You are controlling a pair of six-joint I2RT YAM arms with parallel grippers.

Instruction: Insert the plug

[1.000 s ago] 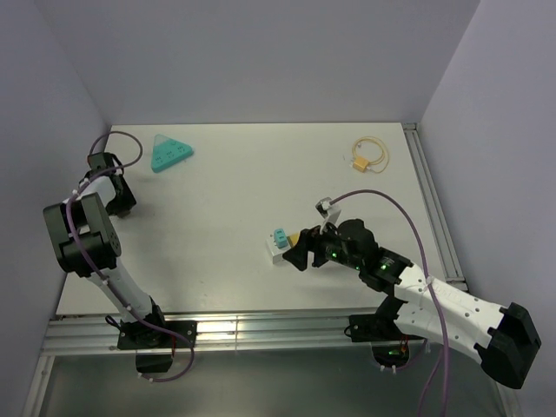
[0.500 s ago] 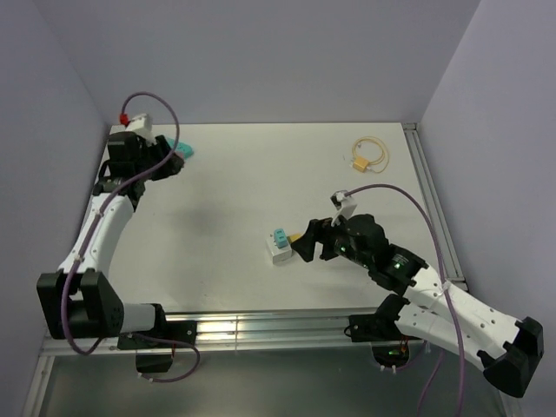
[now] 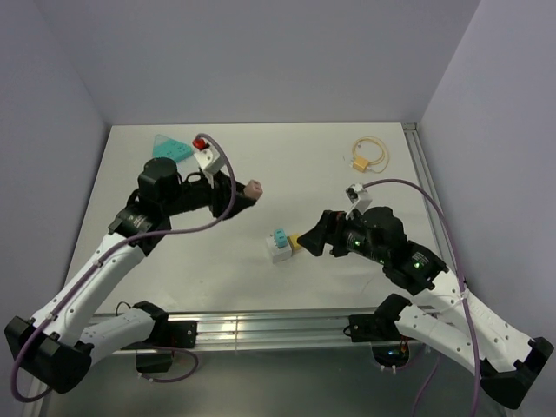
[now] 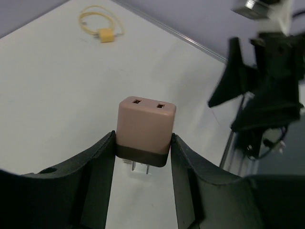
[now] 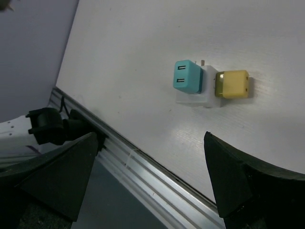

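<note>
While the left fingers (image 4: 97, 171) clamp the pink plug (image 4: 145, 125) above the worktop (image 3: 304, 165), bring it level over the white socket block (image 3: 280, 252), just beside the empty, wide-spread right fingers (image 5: 62, 176), before handing it to them.

you're looking at a white bench (image 3: 287, 165) boxed in by plain lavender walls: a back wall (image 3: 261, 61), a left wall (image 3: 39, 130) and a right wall (image 3: 508, 130). an aluminium rail (image 3: 278, 327) runs along its near edge, a second rail (image 3: 432, 204) along its right side. the light is soft and even, the shadows faint
</note>
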